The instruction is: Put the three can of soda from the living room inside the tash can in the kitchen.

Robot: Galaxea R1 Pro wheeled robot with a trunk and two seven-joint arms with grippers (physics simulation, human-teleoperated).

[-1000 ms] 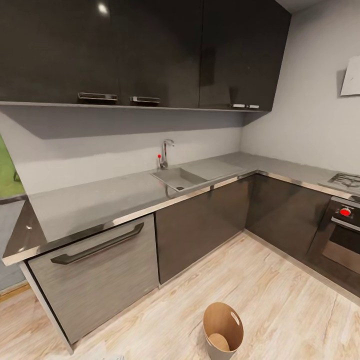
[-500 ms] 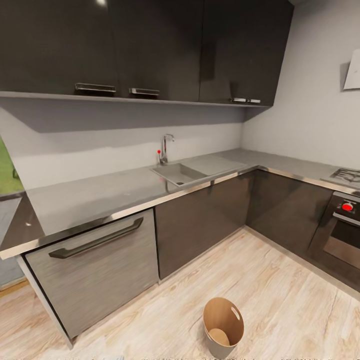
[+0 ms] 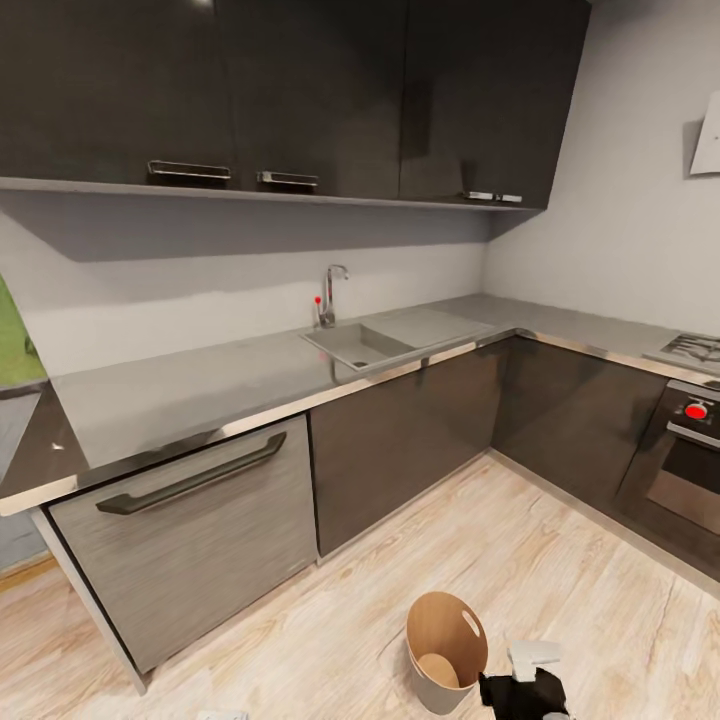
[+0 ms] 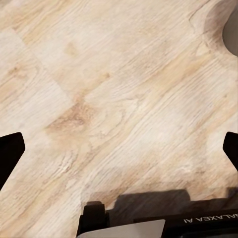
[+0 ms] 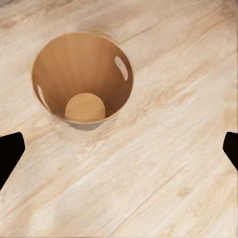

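Pale wood planks make up the floor (image 3: 560, 580), and on them, near the robot, stands the bin (image 3: 446, 650), upright, grey-white outside and glossy copper-brown inside, with an oval cutout near its rim. From the right wrist view the bin (image 5: 83, 79) is seen from above: its round brown bottom is bare and no cans lie in it. Just beside the bin in the head view, at the lower edge, is a black and white part of the right arm (image 3: 525, 680). The right end effector (image 5: 119, 148) has its two dark fingertips (image 5: 9, 151) far apart at either edge of the wrist view, with nothing between them but floor. The left end effector (image 4: 119, 148) is likewise spread wide, with nothing between its fingertips (image 4: 10, 148), and a curved grey edge with its shadow sits at one corner of that view.

Farther off, a grey dishwasher front (image 3: 190, 560) with a long dark handle sits under the steel-edged worktop (image 3: 180, 400). Dark cabinets (image 3: 400, 450) continue along it to the corner. A sink (image 3: 360, 345) is set into the worktop, with a chrome tap (image 3: 330, 295) behind it bearing a small red knob. On the right run are an oven (image 3: 685, 470) with a red knob and a hob (image 3: 690, 350) above it. Dark wall cupboards (image 3: 300, 100) hang over the grey wall.
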